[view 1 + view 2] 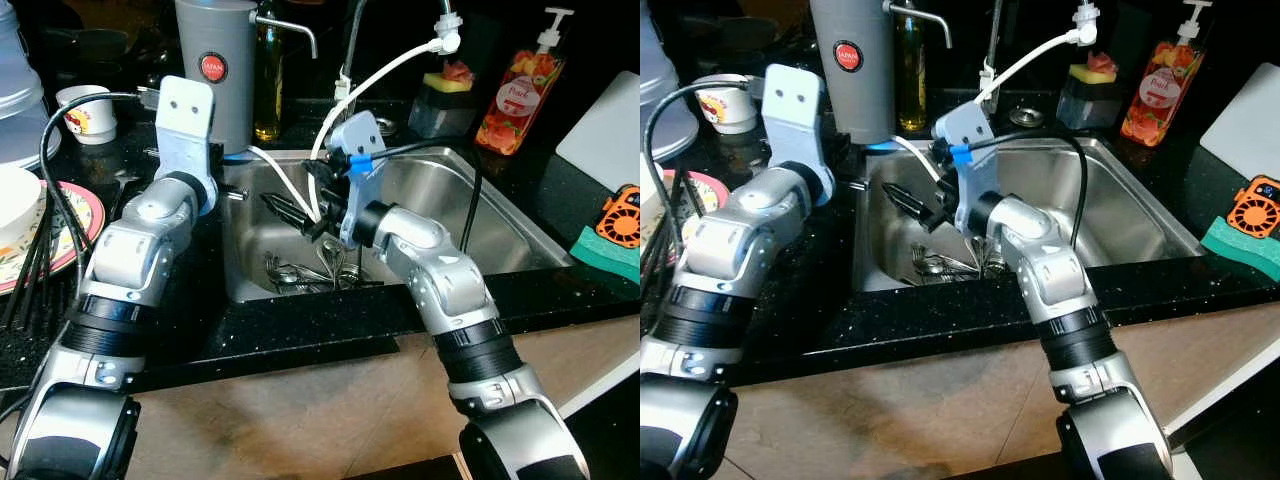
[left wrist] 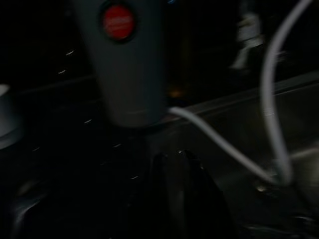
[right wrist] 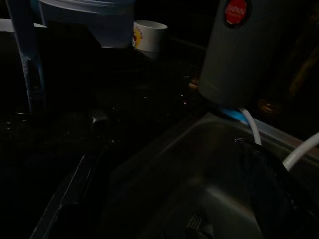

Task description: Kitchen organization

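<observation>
Now the right gripper (image 1: 290, 212) hangs over the steel sink (image 1: 500, 225), above the cutlery (image 1: 310, 272) that lies in a pile on the sink bottom near the front wall. Its black fingers (image 1: 902, 198) point toward the left wall of the sink and are wide apart, with nothing between them. The left gripper (image 2: 172, 199) is at the left rim of the sink, near the grey canister (image 1: 215, 70) with a red round label; the picture is too dark to tell its fingers. A white hose (image 1: 385, 75) runs over the sink. On the black table (image 1: 300, 335) stand a white cup (image 1: 88, 112), a patterned plate (image 1: 85, 215) and a soap bottle (image 1: 520, 95).
</observation>
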You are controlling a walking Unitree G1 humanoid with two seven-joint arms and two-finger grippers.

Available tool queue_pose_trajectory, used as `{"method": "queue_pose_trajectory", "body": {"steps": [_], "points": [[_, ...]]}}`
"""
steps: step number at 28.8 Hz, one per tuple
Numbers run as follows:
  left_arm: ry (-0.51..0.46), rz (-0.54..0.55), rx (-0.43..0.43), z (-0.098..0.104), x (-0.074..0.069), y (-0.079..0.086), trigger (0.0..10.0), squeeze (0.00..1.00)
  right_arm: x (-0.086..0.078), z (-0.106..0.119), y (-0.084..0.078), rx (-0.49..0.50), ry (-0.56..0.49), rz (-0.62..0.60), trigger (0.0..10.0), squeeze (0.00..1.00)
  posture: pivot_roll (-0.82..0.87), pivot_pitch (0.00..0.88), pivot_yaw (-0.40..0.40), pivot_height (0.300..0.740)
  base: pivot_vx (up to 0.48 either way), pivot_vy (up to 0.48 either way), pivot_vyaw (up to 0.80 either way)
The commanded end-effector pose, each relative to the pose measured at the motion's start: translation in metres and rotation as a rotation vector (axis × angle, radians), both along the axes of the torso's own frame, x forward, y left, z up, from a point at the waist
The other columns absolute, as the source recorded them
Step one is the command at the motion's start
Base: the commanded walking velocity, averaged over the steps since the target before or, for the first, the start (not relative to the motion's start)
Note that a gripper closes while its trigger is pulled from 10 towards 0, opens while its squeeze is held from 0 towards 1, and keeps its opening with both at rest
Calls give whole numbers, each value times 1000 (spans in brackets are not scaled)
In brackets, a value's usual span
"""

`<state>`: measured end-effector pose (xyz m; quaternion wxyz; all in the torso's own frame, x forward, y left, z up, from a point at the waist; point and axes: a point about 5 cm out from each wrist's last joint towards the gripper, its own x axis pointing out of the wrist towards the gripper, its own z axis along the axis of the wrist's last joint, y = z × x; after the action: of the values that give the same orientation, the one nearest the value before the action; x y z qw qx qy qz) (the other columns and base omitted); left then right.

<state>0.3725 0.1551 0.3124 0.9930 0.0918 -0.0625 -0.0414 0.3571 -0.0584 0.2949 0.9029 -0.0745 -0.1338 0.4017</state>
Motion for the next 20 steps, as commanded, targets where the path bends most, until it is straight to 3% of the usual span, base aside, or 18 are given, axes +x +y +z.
{"method": "queue_pose_trajectory", "body": {"steps": [1,3,7,8,9,11,12,13,15,17,19,20], "points": [[9,102,-8,-1,1,9,10000,1000,-1,-1,0,7,-5,-5,10000,0,-22,125,-43,740,0,0,0],[-18,219,-58,0,0,19,10000,1000,0,-1,-1,24,-1,-14,10000,0,-20,125,-42,740,0,0,0],[-29,321,-88,-6,-7,31,10000,1000,-2,-2,-3,27,-9,-17,10000,0,-19,128,-47,740,0,0,0],[-37,338,-80,-7,-10,35,10000,769,-2,-2,-4,26,-14,-11,10000,0,-19,128,-47,740,0,0,0],[-43,357,-76,-10,-13,39,10000,98,-3,-4,-4,22,-16,-6,10000,0,-17,128,-50,740,0,0,0],[-46,370,-73,-11,-14,42,10000,98,-4,-5,-4,19,-17,-3,10000,0,-17,128,-50,740,0,0,0],[-11,366,-61,-16,-14,45,10000,0,-3,-8,-6,17,-14,-27,10000,0,-16,128,-53,740,0,0,0],[15,361,-53,-20,-13,46,10000,0,-2,-10,-7,16,-11,-46,10000,0,-16,128,-53,740,0,0,0],[-22,289,-24,-20,-13,41,10000,0,4,-12,-16,72,-7,-168,10000,0,-10,127,-53,740,0,0,0],[-22,289,-24,-20,-13,41,10000,0,4,-12,-16,72,-7,-168,10000,0,-10,127,-53,740,0,0,0],[-96,229,5,-13,-14,33,10000,0,9,-12,-27,134,-18,-286,10000,0,-11,126,-44,740,0,0,0],[-96,229,5,-13,-14,33,10000,0,9,-12,-27,134,-18,-286,10000,0,-11,126,-44,740,0,0,0]]}}
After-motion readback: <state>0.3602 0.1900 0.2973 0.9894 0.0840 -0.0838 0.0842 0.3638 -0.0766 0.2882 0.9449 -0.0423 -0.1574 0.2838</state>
